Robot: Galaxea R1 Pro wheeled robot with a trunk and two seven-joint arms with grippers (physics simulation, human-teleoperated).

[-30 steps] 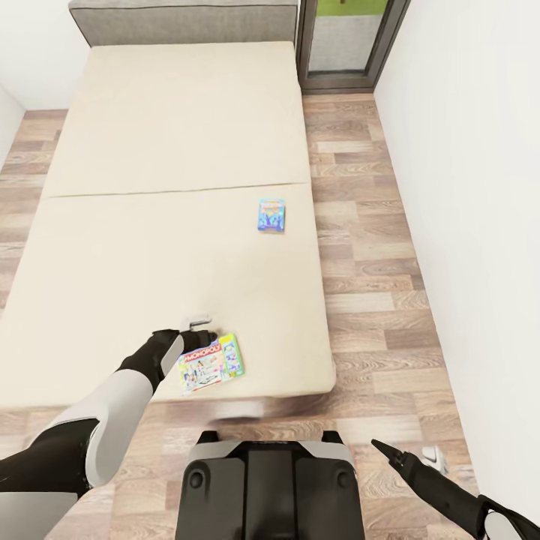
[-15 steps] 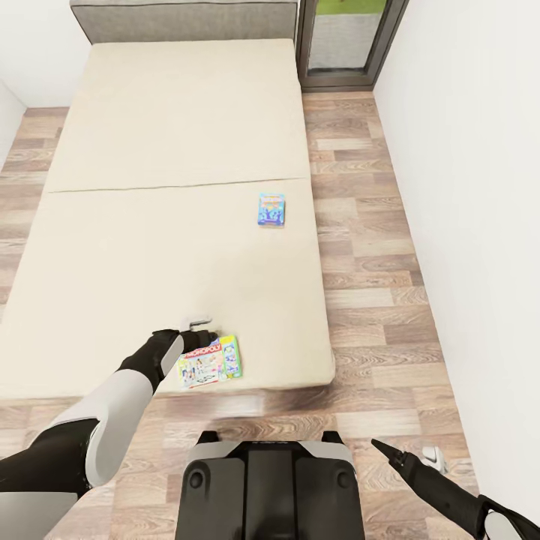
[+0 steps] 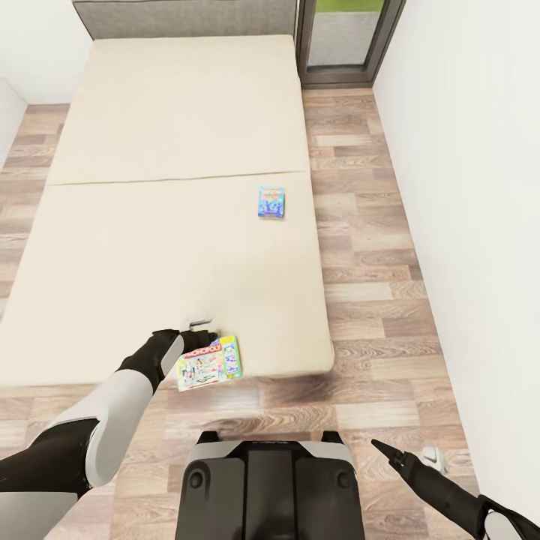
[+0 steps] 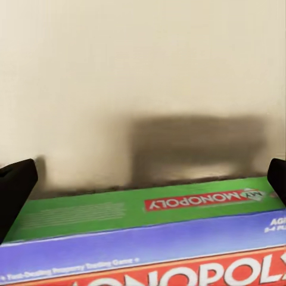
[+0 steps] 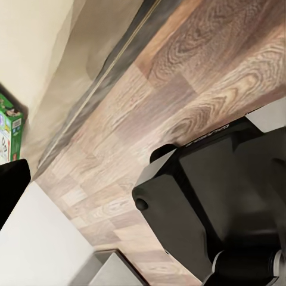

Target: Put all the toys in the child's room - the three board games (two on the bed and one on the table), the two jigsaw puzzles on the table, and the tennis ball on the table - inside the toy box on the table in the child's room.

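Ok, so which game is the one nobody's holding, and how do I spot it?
Find the big beige bed with the grey headboard. On its right side, about halfway along and near the edge by the wood floor, lies a small blue board game box. It lies alone on the mattress, unlike the green-edged Monopoly box at the left gripper.

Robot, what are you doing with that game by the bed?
The robot's left claw is holding the Monopoly box by one edge, over the near edge of the bed. A small blue game lies flat on the bed, farther back toward its right side. The right claw hangs low over the wood floor, holding nothing.
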